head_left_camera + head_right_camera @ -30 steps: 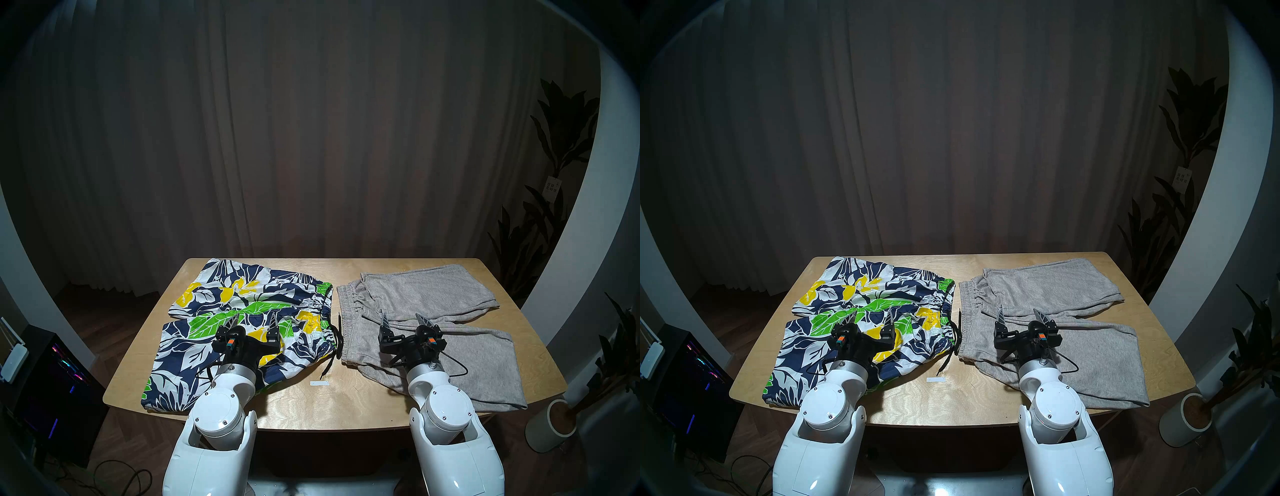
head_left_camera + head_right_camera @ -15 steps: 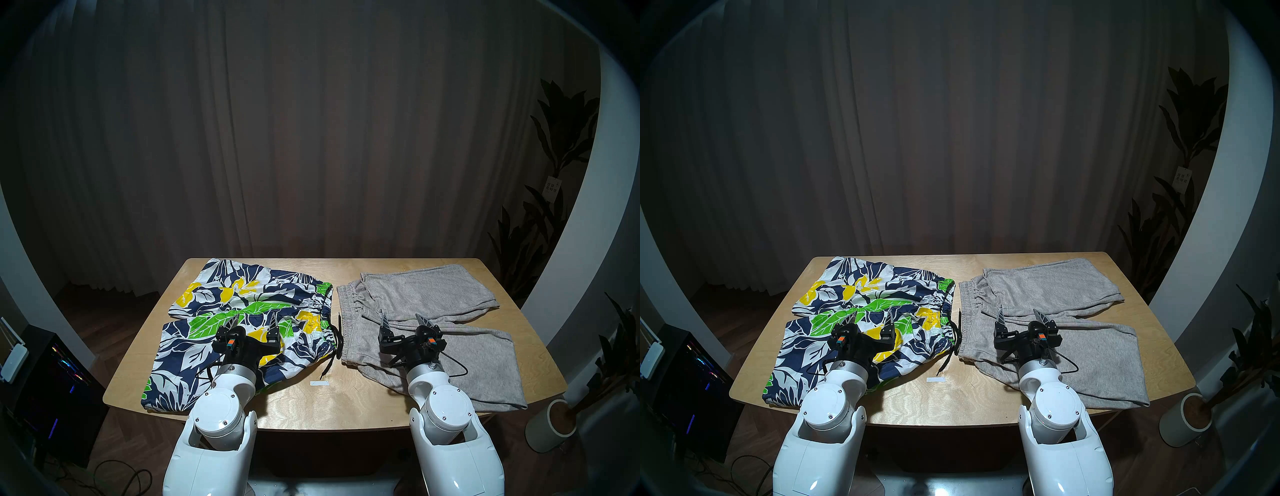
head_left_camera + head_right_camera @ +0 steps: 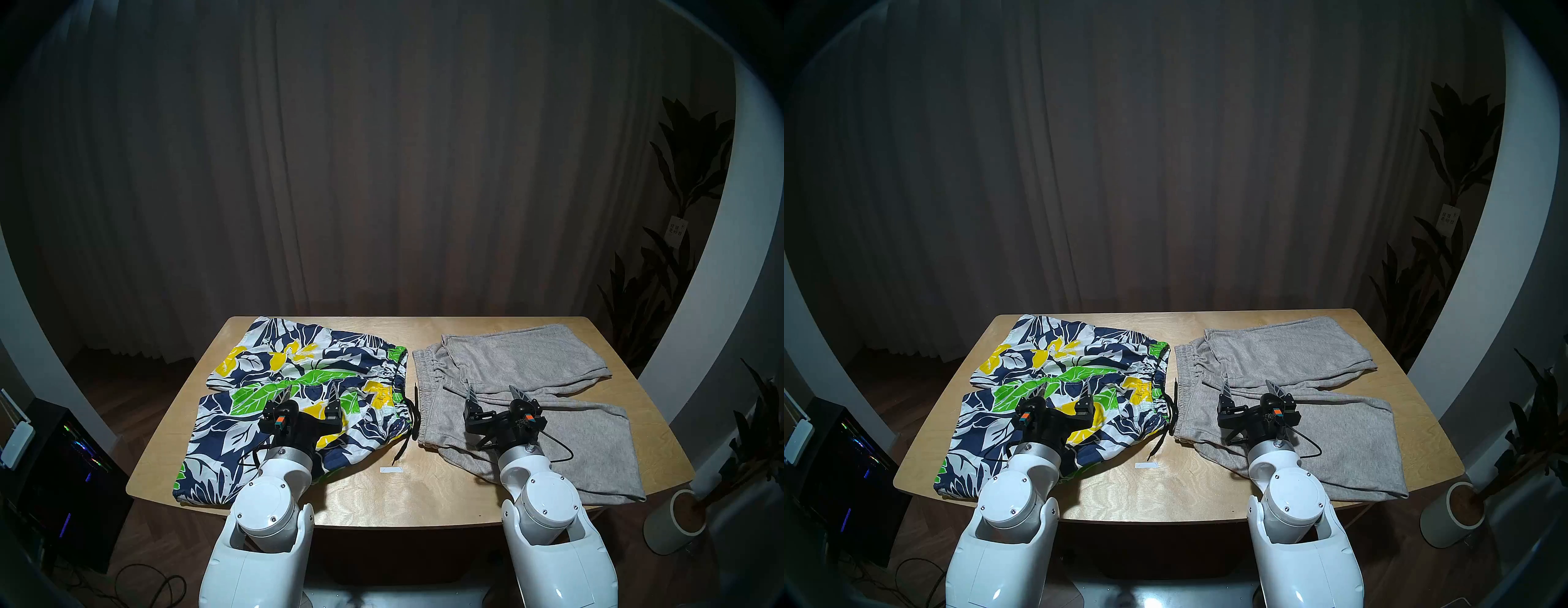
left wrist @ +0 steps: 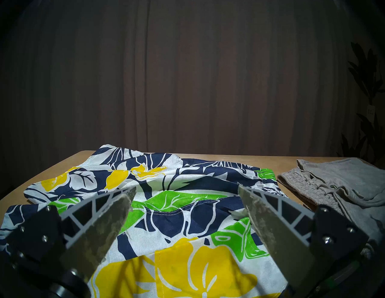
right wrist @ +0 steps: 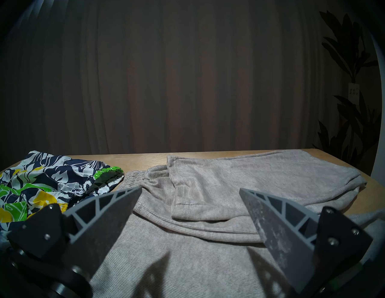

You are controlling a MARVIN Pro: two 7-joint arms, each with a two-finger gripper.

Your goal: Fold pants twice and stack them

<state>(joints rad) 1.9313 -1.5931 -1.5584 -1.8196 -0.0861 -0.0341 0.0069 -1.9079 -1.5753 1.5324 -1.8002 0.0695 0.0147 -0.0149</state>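
Head stereo left shows the wooden table [image 3: 428,496] carrying two pairs of shorts side by side, waistbands facing each other near its middle. Toward the table's left side lie the leaf-print shorts [image 3: 237,429], spread flat with both legs pointing to the left edge and a black drawstring [image 3: 406,437] trailing toward the table's near edge. Toward the right side lie the grey shorts [image 3: 594,441], their far leg rumpled and partly doubled over. Neither pair is folded, so the task appears to be at its very start.

The left gripper [image 3: 310,394] hangs above the leaf-print shorts with its jaws spread wide and nothing between them; the right gripper [image 3: 495,394] hangs above the grey shorts, likewise wide and empty.

Judging from this, the first fold has not begun. The next move calls for lowering to a leg hem and the waistband, pinching cloth only, and laying one leg over the other.
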